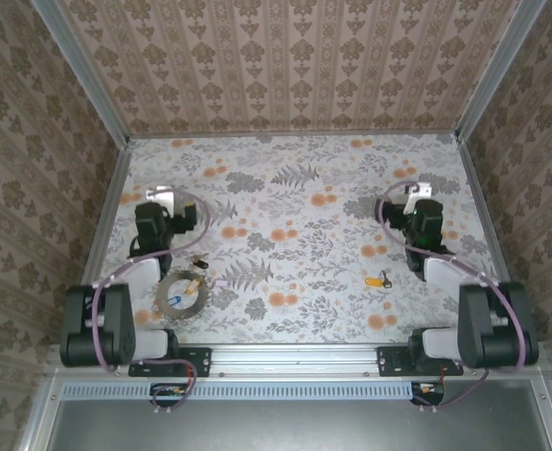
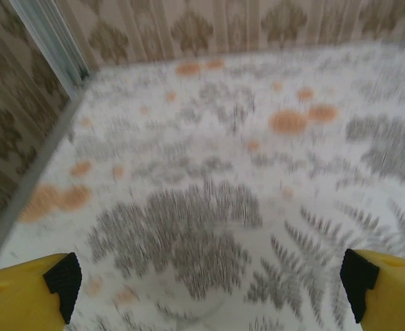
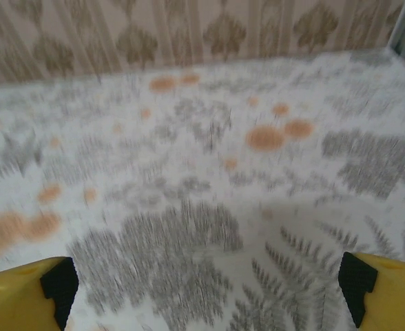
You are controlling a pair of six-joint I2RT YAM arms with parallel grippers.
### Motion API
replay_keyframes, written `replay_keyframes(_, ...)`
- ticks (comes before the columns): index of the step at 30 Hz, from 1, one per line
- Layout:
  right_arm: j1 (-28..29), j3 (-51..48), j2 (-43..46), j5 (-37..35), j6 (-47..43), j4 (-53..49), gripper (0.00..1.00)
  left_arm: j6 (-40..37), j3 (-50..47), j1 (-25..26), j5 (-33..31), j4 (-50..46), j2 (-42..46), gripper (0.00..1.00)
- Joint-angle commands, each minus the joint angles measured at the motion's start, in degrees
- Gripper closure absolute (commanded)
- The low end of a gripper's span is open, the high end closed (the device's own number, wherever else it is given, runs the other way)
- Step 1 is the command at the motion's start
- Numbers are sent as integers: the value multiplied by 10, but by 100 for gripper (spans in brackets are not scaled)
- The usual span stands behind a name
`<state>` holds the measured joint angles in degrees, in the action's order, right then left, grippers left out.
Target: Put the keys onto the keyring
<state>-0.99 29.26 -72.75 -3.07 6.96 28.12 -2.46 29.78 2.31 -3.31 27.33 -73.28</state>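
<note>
**Q:** What occupies the left of the floral surface [image 1: 295,216], seen from above?

**A:** The left arm [image 1: 152,225], folded back from its base, with its wrist over the surface. The left jaws stand fully parted and hold nothing. In the left wrist view their yellow fingers [image 2: 23,293], tipped with black pads [image 2: 63,279], sit at the two lower corners, with bare patterned surface between them.

**Q:** Where does the keyring lie?

**A:** The keyring [image 1: 182,293] lies flat just on the near side of the left arm's wrist. Within its loop are a blue-headed key [image 1: 176,299] and a pale yellowish key [image 1: 191,285]. A dark-headed key [image 1: 199,262] lies just beyond the loop's far edge. Whether any key is threaded onto the links cannot be told at this size.

**Q:** And toward the right?

**A:** A yellow-headed key [image 1: 377,279] lies alone, well apart from the keyring and near the right arm [image 1: 424,225]. The right jaws are likewise spread wide and empty. In the right wrist view their fingers [image 3: 23,296] frame blurred surface.
</note>
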Motion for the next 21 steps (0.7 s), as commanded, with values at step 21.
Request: replay_keyframes(21, 322, 214, 6, -14, 281, -488, 1, 405, 131, 17, 216, -689, 105, 0)
